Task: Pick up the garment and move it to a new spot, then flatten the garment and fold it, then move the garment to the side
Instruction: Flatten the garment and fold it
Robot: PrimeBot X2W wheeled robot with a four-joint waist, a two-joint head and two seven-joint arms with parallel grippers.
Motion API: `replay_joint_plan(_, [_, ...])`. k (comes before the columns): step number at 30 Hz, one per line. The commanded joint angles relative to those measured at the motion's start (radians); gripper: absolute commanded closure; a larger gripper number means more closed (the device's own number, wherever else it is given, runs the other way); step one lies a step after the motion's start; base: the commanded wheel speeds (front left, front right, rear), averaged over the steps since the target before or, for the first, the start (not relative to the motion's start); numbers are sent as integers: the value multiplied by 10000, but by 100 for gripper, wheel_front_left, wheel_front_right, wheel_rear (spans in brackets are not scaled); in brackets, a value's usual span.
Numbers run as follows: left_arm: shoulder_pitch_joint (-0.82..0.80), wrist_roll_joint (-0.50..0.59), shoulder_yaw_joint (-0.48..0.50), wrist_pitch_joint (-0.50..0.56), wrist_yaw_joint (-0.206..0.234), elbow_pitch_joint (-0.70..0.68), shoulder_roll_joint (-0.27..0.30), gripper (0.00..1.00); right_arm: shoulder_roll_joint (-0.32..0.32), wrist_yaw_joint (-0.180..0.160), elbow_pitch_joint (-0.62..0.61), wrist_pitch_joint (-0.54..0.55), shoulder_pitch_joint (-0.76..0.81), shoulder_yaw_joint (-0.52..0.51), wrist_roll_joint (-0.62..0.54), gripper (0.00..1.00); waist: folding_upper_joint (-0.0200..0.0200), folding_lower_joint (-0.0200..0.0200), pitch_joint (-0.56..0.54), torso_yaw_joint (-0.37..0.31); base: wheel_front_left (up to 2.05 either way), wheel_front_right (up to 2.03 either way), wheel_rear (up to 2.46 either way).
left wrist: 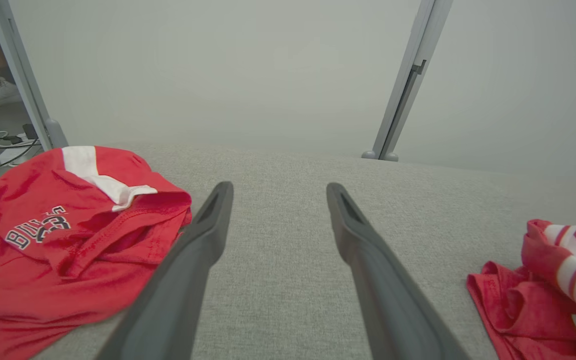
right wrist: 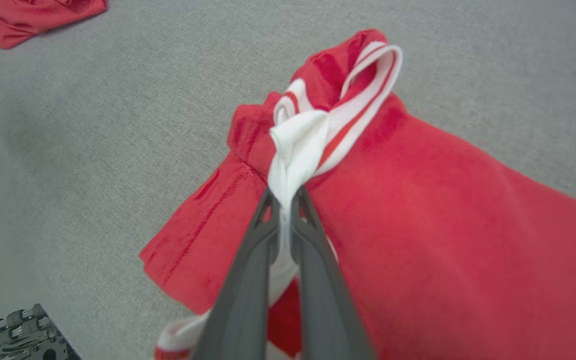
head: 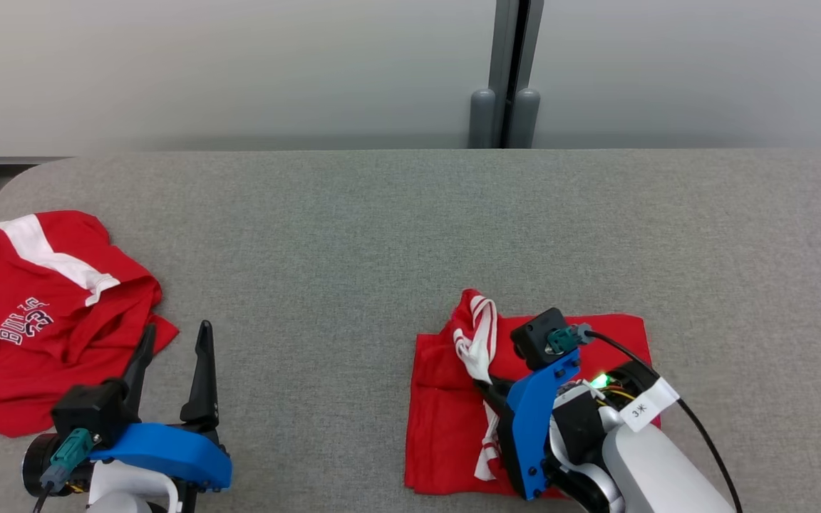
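Noted the right gripper (right wrist: pixel 284 197) clamped on the white striped trim (right wrist: pixel 318 135) of the folded red garment (head: pixel 439 413), by the table's (head: pixel 382 214) front edge, right of middle. Judged the trim to run onward from the fingertips toward the far edge. Saw the left gripper (head: pixel 176 331) spread wide, empty, well apart, beside another red jersey (head: pixel 33 320) at the left edge. Could not see the garment's right part under the forearm (head: pixel 653 463).

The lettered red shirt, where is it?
The lettered red shirt lies crumpled at the table's left end in the head view, beside the open left gripper.
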Motion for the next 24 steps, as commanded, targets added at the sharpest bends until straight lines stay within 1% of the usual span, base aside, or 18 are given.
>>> replay_joint_plan(1, [-125,-1,-8,-17,-8,31,1,0,12,5,177,-124,-230,154,171,100,0,0,7,57,0,0,0])
replay_joint_plan(5, [-146,-26,-29,-81,-7,106,-30,0,12,5,828,-420,-550,618,576,100,0,0,21,123,0,0,0])
replay_joint_plan(6, [-142,-37,-33,-90,-11,124,-33,0,12,5,961,-498,-625,692,664,91,0,0,24,130,0,0,0])
replay_joint_plan(7, [-139,-42,-41,-104,-17,149,-34,0,16,5,1040,-617,-685,760,796,43,0,0,26,137,0,0,0])
replay_joint_plan(8, [-139,-52,-42,-108,-21,165,-35,0,13,5,1102,-760,-733,760,975,0,0,0,26,141,0,0,0])
replay_joint_plan(11, [-128,-90,-49,-122,-17,205,-38,0,14,5,1061,-1082,-776,913,1774,0,0,0,11,141,0,0,0])
replay_joint_plan(14, [-78,-124,-41,-155,9,220,-35,0,14,5,633,-1431,-829,1019,2576,0,0,0,-14,117,0,0,0])
replay_joint_plan(15, [-58,-120,-33,-173,21,221,-30,0,10,5,464,-1570,-840,953,2610,0,0,0,-21,101,0,0,0])
replay_joint_plan(19, [27,-169,13,-208,43,201,15,0,1,5,-320,-2100,-599,219,2187,0,0,0,-39,8,0,0,0])
replay_joint_plan(22, [74,-183,26,-259,68,147,37,0,-21,5,-1004,-2497,-177,-821,1303,0,0,0,-47,-46,0,0,0])
replay_joint_plan(24, [98,-210,32,-277,50,107,17,0,-189,5,-1471,-2751,161,-1572,417,0,0,0,-48,-64,0,0,0])
